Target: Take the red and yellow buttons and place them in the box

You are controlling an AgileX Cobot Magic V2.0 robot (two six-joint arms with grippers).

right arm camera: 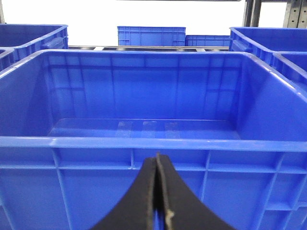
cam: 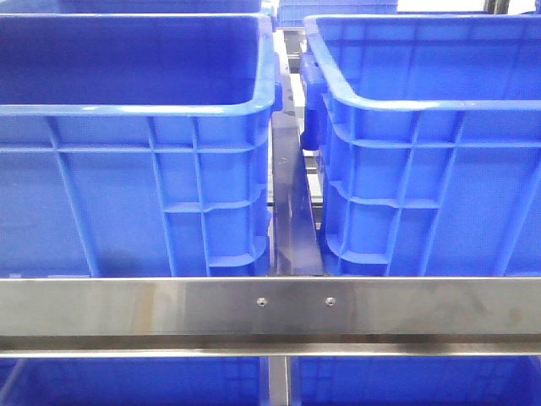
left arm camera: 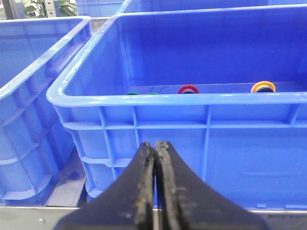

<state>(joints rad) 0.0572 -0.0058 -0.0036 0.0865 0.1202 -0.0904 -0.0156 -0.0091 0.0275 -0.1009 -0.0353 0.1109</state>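
In the left wrist view a dark red button [left arm camera: 188,89] and an orange-yellow button [left arm camera: 263,86] lie on the floor of a bright-blue crate [left arm camera: 192,99], and only their tops show over its near rim. My left gripper [left arm camera: 156,143] is shut and empty, outside that crate, below its near wall. My right gripper [right arm camera: 157,155] is shut and empty, in front of the near wall of an empty blue crate [right arm camera: 144,143]. The front view shows two blue crates, left [cam: 127,110] and right [cam: 423,106], but no gripper and no button.
Green pieces [left arm camera: 132,93] lie in the same crate as the buttons. Another blue crate [left arm camera: 29,96] stands beside it. A steel rail [cam: 270,306] runs along the front and a dark metal strip [cam: 292,211] lies between the two crates. More crates [right arm camera: 151,36] stand behind.
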